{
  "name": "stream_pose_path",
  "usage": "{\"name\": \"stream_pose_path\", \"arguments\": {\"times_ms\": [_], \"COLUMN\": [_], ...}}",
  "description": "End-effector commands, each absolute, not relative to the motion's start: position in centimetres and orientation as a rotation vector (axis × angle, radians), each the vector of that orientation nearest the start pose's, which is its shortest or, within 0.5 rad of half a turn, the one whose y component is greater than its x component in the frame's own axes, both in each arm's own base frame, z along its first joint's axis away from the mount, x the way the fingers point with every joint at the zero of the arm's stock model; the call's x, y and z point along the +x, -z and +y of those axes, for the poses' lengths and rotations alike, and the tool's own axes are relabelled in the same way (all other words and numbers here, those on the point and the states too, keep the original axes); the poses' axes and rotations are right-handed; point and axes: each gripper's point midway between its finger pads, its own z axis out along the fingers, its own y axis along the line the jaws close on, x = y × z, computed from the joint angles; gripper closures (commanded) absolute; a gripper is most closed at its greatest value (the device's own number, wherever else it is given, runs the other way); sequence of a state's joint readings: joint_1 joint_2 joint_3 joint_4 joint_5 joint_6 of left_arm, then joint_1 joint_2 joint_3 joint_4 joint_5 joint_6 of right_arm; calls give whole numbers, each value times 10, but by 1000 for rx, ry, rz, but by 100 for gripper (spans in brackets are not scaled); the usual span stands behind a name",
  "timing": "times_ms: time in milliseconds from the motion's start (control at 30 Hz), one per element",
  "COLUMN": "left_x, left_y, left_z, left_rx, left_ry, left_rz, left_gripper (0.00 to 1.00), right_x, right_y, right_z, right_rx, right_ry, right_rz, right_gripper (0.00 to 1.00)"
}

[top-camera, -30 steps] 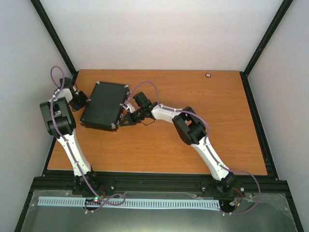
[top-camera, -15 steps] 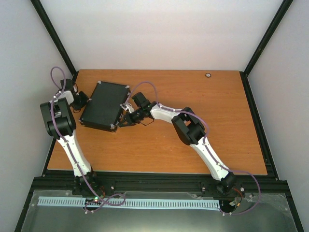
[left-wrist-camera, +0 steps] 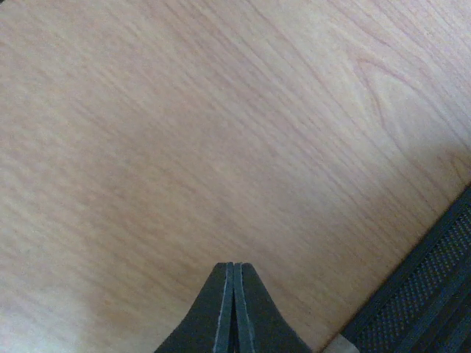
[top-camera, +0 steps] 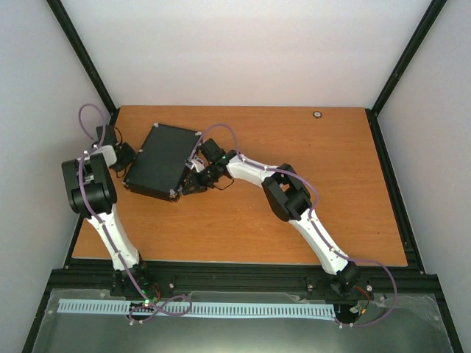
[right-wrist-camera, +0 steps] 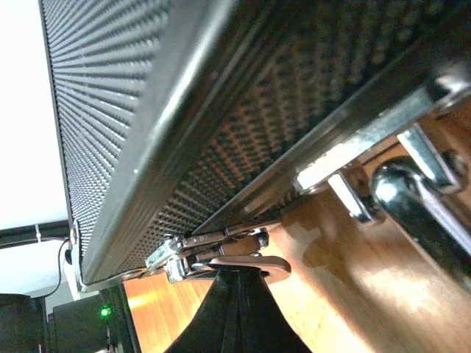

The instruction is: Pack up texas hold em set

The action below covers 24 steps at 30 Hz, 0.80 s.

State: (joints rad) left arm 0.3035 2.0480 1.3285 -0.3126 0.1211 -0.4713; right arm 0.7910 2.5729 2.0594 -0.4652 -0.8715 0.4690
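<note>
The texas hold em set shows as a flat black case (top-camera: 160, 160) with silver corners, lying closed at the back left of the table. My left gripper (top-camera: 129, 157) is shut and empty beside the case's left edge; the left wrist view has its tips (left-wrist-camera: 233, 266) over bare wood, with a case corner (left-wrist-camera: 434, 290) at lower right. My right gripper (top-camera: 189, 179) is shut at the case's right side. Its tips (right-wrist-camera: 237, 273) press under a silver latch (right-wrist-camera: 221, 254) on the case's front wall (right-wrist-camera: 243, 125), left of the chrome handle (right-wrist-camera: 416, 202).
A small round fitting (top-camera: 317, 114) sits at the table's back edge. The black frame rail (top-camera: 94, 132) runs close behind the left arm. The wooden tabletop (top-camera: 294, 235) stretches to the right and front of the case.
The case has turned a little, its far end shifting right. My left gripper has moved slightly right and to the front, beside the case's edge. My right gripper has stayed at the latch.
</note>
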Motion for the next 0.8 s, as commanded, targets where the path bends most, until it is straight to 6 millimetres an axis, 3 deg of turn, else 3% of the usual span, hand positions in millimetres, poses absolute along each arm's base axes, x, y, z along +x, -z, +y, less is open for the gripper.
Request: {"name": "stream_pose_path", "arguments": {"times_ms": [0,400,533,667,767], "left_x": [370,350,347,345,344], "left_y": [24,21,22,22,22], "left_z": [-17,-40,-42,-41,-42], "left_rx": [-859,-831,-821,-808,-810], "left_ry": [606,665,666,652,661], "left_rz": [2923,2938,2944,2950,2947], "left_gripper": [99,99,99,99,99], "right_x": [316,308,294,296,293], "right_y": [95,131,130,120,105], "right_z": [480,441,450,454,473], "right_rx": [-679,-564,-470,-480,-492], "right_ry": [-981,-671,-931,-992,-1217], "right_rz": [2950,3123,3130,3083,3012], "right_gripper": [97,97,97,97,97]}}
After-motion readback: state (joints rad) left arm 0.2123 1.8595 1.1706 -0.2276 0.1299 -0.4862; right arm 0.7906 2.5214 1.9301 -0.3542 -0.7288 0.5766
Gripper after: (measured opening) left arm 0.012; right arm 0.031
